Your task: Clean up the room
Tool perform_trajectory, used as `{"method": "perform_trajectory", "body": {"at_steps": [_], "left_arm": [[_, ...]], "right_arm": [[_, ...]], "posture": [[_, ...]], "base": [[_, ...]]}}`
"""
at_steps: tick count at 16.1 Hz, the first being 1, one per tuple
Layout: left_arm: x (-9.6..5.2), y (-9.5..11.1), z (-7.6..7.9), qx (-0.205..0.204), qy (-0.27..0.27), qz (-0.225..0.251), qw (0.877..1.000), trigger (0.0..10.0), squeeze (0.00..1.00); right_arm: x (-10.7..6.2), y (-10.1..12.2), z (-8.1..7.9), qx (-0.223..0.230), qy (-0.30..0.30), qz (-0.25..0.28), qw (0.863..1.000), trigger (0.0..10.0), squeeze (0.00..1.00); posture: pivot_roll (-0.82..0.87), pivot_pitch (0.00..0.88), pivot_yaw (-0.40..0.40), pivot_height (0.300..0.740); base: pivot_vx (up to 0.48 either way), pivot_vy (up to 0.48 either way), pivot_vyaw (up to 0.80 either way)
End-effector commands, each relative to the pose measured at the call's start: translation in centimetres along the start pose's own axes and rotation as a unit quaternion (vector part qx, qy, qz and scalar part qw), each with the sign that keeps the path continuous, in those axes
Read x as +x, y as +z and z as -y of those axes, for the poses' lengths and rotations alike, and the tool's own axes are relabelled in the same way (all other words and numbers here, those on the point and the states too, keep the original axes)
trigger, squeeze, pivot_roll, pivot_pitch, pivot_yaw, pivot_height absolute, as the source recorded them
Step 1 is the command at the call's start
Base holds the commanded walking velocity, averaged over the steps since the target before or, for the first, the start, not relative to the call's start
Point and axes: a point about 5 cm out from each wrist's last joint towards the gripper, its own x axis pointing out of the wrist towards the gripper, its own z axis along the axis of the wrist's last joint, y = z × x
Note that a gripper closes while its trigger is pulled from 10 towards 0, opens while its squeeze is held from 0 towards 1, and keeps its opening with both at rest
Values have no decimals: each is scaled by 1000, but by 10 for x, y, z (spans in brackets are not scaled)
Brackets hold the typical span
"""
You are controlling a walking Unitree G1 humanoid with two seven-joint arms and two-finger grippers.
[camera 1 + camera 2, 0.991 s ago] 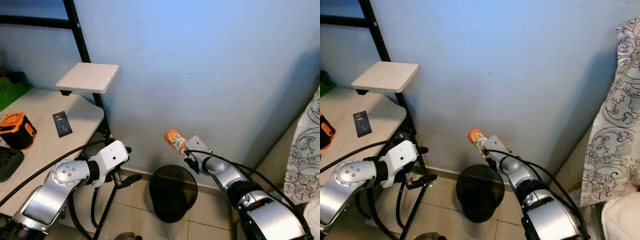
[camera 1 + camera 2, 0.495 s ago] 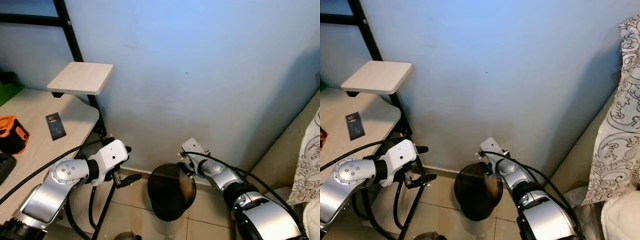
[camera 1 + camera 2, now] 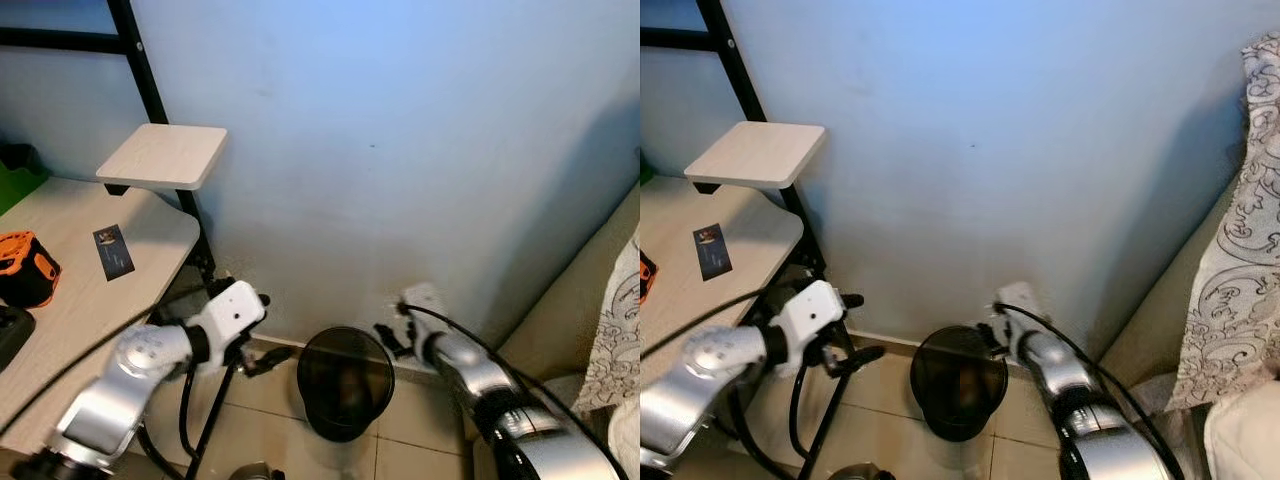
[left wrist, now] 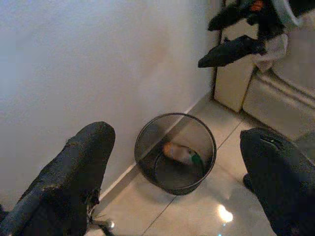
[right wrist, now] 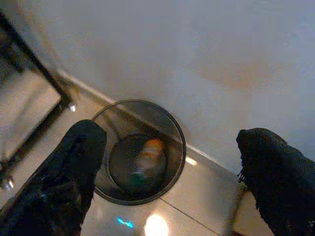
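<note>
Now the bottle (image 5: 147,156) lies on its side at the bottom of the mesh bin (image 3: 346,385), on the tiled floor against the blue wall. Its long axis runs flat across the bin floor, orange end one way, green end the other. The right gripper (image 5: 167,172) hangs above the bin, nearer its rim on the robot's right, fingers (image 5: 74,162) spread wide and holding nothing. The left gripper (image 4: 182,177) is off to the bin's left, fingers likewise wide apart and empty. This item looks binned; the next candidates sit on the worktop (image 3: 80,300): a card (image 3: 114,252) and an orange-black box (image 3: 28,267), nearer the left arm.
</note>
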Motion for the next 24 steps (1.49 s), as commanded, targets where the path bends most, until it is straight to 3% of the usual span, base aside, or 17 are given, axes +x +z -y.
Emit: {"method": "perform_trajectory", "body": {"at_steps": [1, 4, 5, 7, 8, 11, 13, 15, 16, 19, 24], "left_arm": [[-2, 5, -3, -10, 24, 15, 1000, 10000, 0], [-4, 9, -9, -85, 126, 65, 986, 10000, 0], [-4, 8, -9, -91, 129, 68, 985, 10000, 0], [-3, 8, -9, -93, 186, 68, 976, 10000, 0], [0, 4, -8, -112, 233, 58, 964, 10000, 0], [-2, 3, -1, -128, 244, 59, 959, 10000, 0], [-5, 2, -2, -119, 264, 59, 955, 10000, 0], [-15, -1, -13, -139, 324, 69, 933, 10000, 0], [-17, -3, -15, -148, 335, 68, 928, 10000, 0], [-18, -7, -14, -159, 340, 53, 925, 10000, 0], [-18, -5, -13, -149, 338, 59, 927, 10000, 0]], "right_arm": [[-3, 9, 3, 15, -5, 41, 999, 10000, 1000], [-28, 17, 8, 91, -58, 155, 982, 10000, 1000], [-30, 17, 8, 93, -60, 158, 981, 10000, 1000], [-48, 23, 4, 107, -67, 205, 971, 10000, 1000], [-63, 23, -4, 119, -40, 220, 967, 10000, 1000], [-79, 25, -7, 110, -20, 236, 965, 10000, 1000], [-83, 30, -5, 122, -24, 251, 960, 10000, 1000], [-89, 36, -6, 126, -34, 264, 956, 10000, 1000], [-90, 37, -7, 130, -39, 264, 955, 10000, 1000], [-89, 36, -8, 139, -59, 254, 955, 10000, 1000], [-90, 42, -1, 117, -106, 259, 953, 10000, 1000]], "posture": [[-25, 0, 50, 740], [-64, 0, 76, 740], [-64, 0, 76, 740], [-67, 0, 74, 740], [-58, 0, 70, 740], [-46, 0, 59, 740], [-34, 0, 46, 740], [-28, 0, 40, 740], [-23, 0, 40, 740], [-10, 0, 41, 740], [-7, 0, 24, 740]], "base": [[0, 0, 0], [0, 0, -440], [0, 0, -663], [0, 0, -663], [0, 0, -675], [0, 0, -679], [0, 0, -688], [0, 0, -684], [0, 0, -681], [0, 0, -688], [0, 0, -691]]}}
